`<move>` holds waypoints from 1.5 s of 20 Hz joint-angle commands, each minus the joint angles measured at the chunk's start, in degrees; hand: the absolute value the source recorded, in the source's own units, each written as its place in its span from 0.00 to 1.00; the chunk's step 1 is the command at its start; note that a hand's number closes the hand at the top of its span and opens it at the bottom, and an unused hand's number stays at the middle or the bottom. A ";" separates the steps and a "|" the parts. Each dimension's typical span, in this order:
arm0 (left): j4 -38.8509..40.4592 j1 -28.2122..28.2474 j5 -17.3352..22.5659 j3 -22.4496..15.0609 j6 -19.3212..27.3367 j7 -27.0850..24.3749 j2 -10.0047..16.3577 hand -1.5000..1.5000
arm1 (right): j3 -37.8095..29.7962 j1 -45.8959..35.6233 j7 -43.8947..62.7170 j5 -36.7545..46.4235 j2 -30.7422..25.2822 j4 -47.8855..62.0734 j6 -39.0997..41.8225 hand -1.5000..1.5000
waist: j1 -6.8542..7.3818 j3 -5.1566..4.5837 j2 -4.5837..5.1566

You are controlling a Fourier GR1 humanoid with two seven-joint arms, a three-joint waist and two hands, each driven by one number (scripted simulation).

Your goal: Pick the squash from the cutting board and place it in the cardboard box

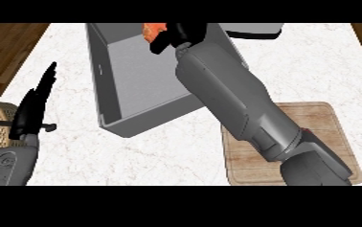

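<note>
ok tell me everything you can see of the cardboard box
The cardboard box looks plain grey: a long, open-topped rectangle with thin upright walls and a flat floor. It sits skewed on the white marbled counter, left of the wooden cutting board. The right forearm crosses its right wall and hides that side. At its far end the right hand is curled round the orange squash; whether the squash touches the floor cannot be seen.

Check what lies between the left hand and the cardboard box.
Nothing sits there. The head view shows only a bare stretch of marble counter between the left hand, resting open at the left edge, and the cardboard box.
</note>
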 commanded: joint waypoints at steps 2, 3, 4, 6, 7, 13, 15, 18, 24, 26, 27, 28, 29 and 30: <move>-0.40 -1.39 0.53 -0.13 -1.64 -0.04 0.60 0.50 | 0.83 -0.81 -0.19 -2.24 0.00 8.82 -5.44 1.00 | 1.66 -0.03 0.51; 0.77 -1.80 -0.16 -0.73 -0.91 -0.98 -0.28 0.50 | 0.03 -1.63 1.12 -5.37 0.00 7.81 -4.71 1.00 | 2.06 -0.05 0.63; -0.35 -1.31 -0.43 -0.80 -0.60 0.67 -0.22 0.50 | -2.94 -2.98 -0.23 -5.84 0.00 10.60 -3.26 0.00 | 1.80 0.03 0.75; 1.00 -2.24 -0.94 -0.95 0.00 -0.29 -0.66 0.50 | -2.61 -0.22 -1.38 -8.99 0.00 9.97 -5.53 0.00 | 2.15 0.01 0.89; -0.65 -2.73 0.05 -0.86 -1.73 1.52 0.12 0.50 | -2.64 1.21 -2.55 -9.97 0.00 10.48 -6.31 0.00 | 2.48 0.08 0.74; 0.68 -4.30 -1.31 -1.52 0.02 1.16 -1.26 0.50 | -3.96 -0.08 -9.73 -12.80 0.00 12.35 -9.83 0.00 | 3.19 0.10 1.44; 0.78 -4.53 -0.71 -1.46 -0.87 2.00 -1.26 0.50 | -3.56 -0.49 -11.73 -12.91 0.00 12.49 -12.43 0.00 | 2.49 0.10 1.07; 0.76 -3.47 -1.50 -1.64 0.23 0.72 -1.63 0.50 | -3.51 0.50 -15.45 -13.63 0.00 11.29 -18.80 0.00 | 2.43 0.11 0.83; -0.49 -0.24 -2.26 -1.44 1.22 0.72 -1.55 0.50 | -8.29 -0.97 -20.86 -18.55 0.00 9.14 -26.07 0.00 | 0.74 0.14 -0.07; 0.46 -0.41 -1.70 -1.02 1.89 -0.04 -2.73 0.50 | -9.65 0.76 -25.37 -20.31 0.00 8.17 -27.34 0.00 | -0.35 0.14 -0.04; 1.23 -2.05 -1.51 0.67 1.02 1.52 -0.25 0.50 | -9.55 1.05 -26.00 -22.17 0.00 6.64 -25.86 0.00 | -1.16 0.15 -0.38; 0.01 3.63 -1.43 0.50 2.64 -2.04 -1.98 0.50 | -10.88 4.25 -30.05 -22.74 0.00 4.59 -25.79 0.00 | -2.20 0.17 -0.82; -0.96 2.99 -0.19 1.18 0.01 -0.05 -0.18 0.50 | -13.22 3.97 -31.59 -23.41 0.00 5.87 -24.54 0.00 | -2.84 0.19 -0.90; 0.62 1.65 0.51 2.86 -0.04 -1.73 0.90 0.50 | -14.14 2.80 -31.80 -24.67 0.00 5.13 -25.13 0.00 | -2.97 0.16 -0.85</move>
